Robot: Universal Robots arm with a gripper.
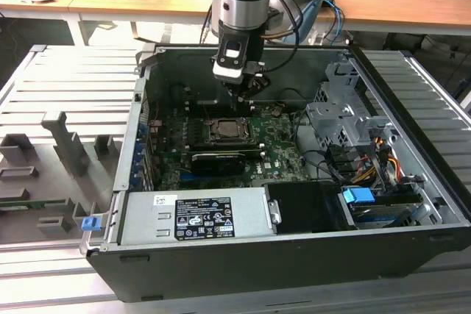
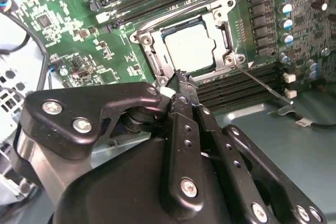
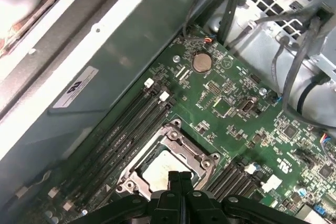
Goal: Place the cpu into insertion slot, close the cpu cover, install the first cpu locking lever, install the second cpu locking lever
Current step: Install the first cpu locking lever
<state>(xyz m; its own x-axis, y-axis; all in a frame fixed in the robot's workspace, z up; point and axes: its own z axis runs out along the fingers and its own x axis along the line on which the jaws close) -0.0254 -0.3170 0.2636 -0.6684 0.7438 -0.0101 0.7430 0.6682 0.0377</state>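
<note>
Logged the cpu [image 2: 191,51] face as pale silver-beige, plain. Noted the cpu cover [image 2: 216,20] as silver-grey, unpatterned. Recorded the circuit board [image 3: 231,124] as green, speckled with small dark and silver parts. Saw the gripper [image 2: 184,81] as black with bright screw heads. Marked a blue connector [image 1: 359,196] and, possibly, orange and yellow wires [image 1: 390,163] in the exterior view.

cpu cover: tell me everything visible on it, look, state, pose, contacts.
The cpu cover is a thin silver-grey metal frame with a large square window and screws at its corners. It lies flat, closed on the green motherboard, the cpu showing pale through the window. The gripper sits at one corner; contact unclear.
</note>
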